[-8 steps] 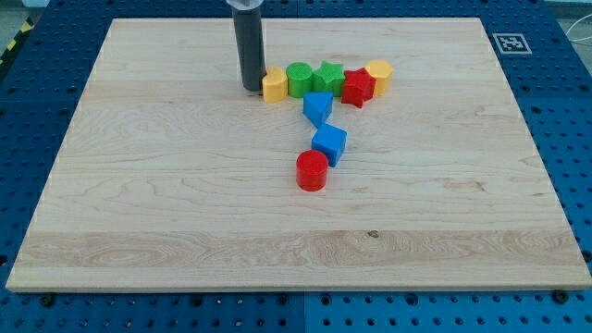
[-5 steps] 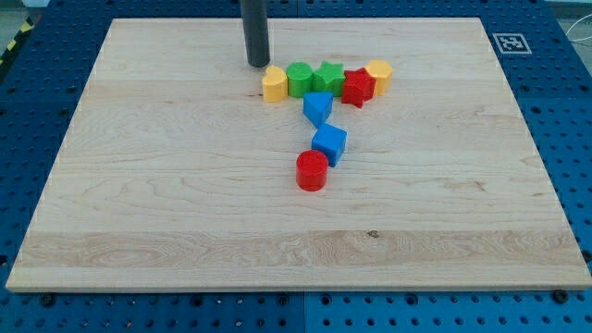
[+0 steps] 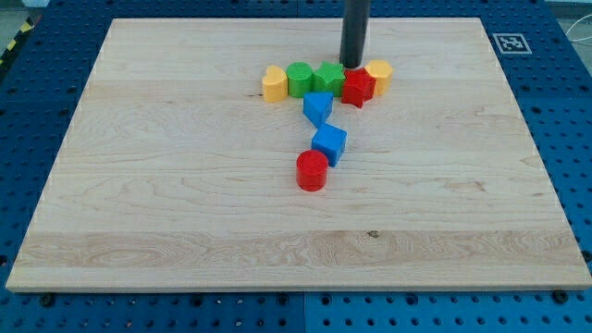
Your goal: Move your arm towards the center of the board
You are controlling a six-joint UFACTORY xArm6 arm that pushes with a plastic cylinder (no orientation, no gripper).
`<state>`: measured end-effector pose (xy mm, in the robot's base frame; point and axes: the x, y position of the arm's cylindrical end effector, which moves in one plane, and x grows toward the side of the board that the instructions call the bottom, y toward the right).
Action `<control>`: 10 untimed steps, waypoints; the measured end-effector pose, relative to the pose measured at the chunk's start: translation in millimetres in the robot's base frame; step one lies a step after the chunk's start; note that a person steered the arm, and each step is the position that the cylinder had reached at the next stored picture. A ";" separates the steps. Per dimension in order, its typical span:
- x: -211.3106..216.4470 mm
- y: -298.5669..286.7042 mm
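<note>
My tip (image 3: 352, 64) stands near the view's top, just above the red star block (image 3: 358, 88) and between the green star block (image 3: 327, 78) and the yellow block (image 3: 378, 74) at the row's right end. The row also holds a green cylinder (image 3: 299, 79) and a yellow block (image 3: 274, 83) at its left end. Below the row lie a blue block (image 3: 317, 107), a blue cube (image 3: 328, 143) and a red cylinder (image 3: 312, 171) near the board's middle.
The wooden board (image 3: 139, 185) lies on a blue perforated table. A black-and-white marker (image 3: 510, 43) sits at the board's top right corner.
My tip has moved to the view's right along the top of the row, from beside the left yellow block to above the red star. The blocks have not moved.
</note>
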<state>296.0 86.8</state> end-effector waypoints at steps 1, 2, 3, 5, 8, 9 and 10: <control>0.0 24.2; 0.0 46.5; 3.3 73.1; 56.6 100.5; 98.1 76.1; 110.6 67.9; 125.9 57.2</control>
<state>421.9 144.0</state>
